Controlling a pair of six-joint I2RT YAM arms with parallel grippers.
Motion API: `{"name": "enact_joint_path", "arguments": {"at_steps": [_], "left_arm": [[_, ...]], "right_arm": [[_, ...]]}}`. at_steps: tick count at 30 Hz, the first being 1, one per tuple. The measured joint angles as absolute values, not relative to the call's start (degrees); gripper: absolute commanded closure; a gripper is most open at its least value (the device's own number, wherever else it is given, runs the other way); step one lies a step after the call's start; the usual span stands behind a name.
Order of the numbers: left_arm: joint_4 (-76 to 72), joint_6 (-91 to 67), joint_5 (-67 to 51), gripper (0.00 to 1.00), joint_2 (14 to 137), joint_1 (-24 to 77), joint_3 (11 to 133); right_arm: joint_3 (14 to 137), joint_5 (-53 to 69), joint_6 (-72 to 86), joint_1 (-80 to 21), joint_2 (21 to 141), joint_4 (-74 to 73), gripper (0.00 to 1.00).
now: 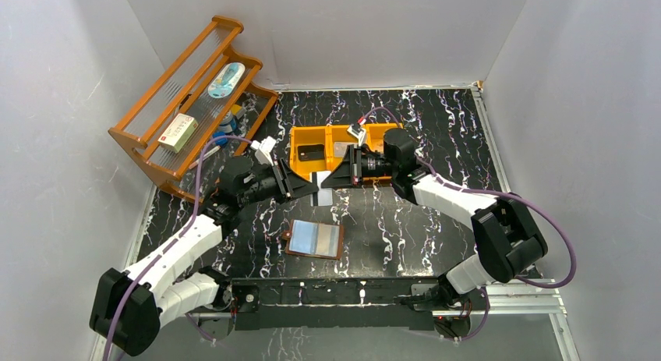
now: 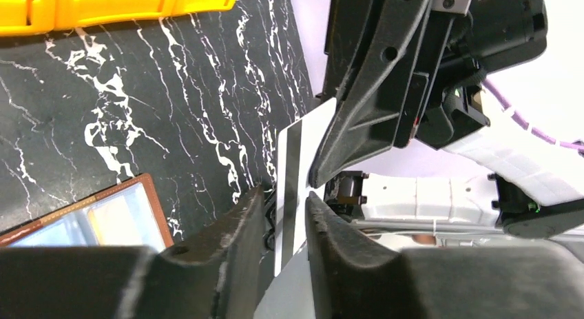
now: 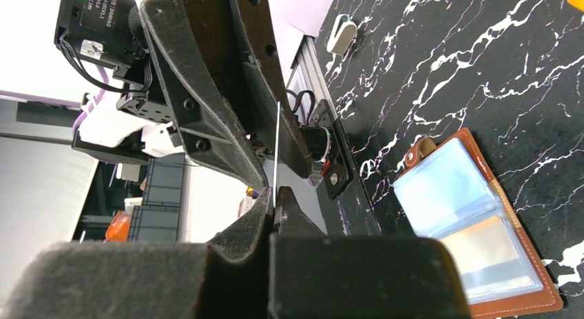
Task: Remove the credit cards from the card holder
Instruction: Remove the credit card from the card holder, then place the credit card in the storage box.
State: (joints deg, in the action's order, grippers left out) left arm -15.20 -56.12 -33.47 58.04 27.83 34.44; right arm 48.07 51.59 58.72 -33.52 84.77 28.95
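The card holder (image 1: 314, 239), brown leather with pale-blue clear pockets, lies open on the black marble table; it also shows in the left wrist view (image 2: 89, 219) and the right wrist view (image 3: 475, 229). A silvery-white credit card (image 1: 320, 182) with a dark stripe is held upright in the air above the table, between both grippers. My right gripper (image 3: 277, 198) is shut on one edge of this card (image 3: 277, 147). My left gripper (image 2: 284, 215) is open, its fingers standing either side of the card's (image 2: 293, 188) other end with gaps showing.
An orange three-compartment bin (image 1: 376, 133) stands behind the grippers, with a black card (image 1: 310, 152) and a tan card (image 1: 343, 148) in it. A wooden rack (image 1: 136, 135) at the back left holds a white-and-red box (image 1: 178, 132).
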Motion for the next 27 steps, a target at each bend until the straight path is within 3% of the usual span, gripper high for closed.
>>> {"name": "enact_joint_path", "arguments": {"at_steps": [3, 7, 15, 22, 27], "left_arm": [[-13.39, -55.13, -31.92, 0.39, 57.6, 27.73, 34.44], [-9.89, -53.67, -29.56, 0.21, 56.21, 27.53, 34.54], [-1.43, -52.31, -24.12, 0.04, 54.74, 27.46, 35.92], [3.09, -50.96, -22.26, 0.02, 53.08, 27.42, 36.91], [6.26, -49.47, -21.15, 0.02, 52.99, 27.38, 37.32]], "right_arm": [[48.07, 51.29, 57.89, -33.41, 84.68, 27.81, 1.0], [49.04, 49.17, 53.78, -33.19, 84.42, 21.32, 1.0], [61.1, 30.89, 36.95, -32.77, 84.36, -0.6, 1.0], [65.78, 9.43, 16.05, -32.64, 84.66, -6.46, 1.0], [65.87, 3.22, 0.64, -32.58, 86.89, -5.02, 1.0]]}}
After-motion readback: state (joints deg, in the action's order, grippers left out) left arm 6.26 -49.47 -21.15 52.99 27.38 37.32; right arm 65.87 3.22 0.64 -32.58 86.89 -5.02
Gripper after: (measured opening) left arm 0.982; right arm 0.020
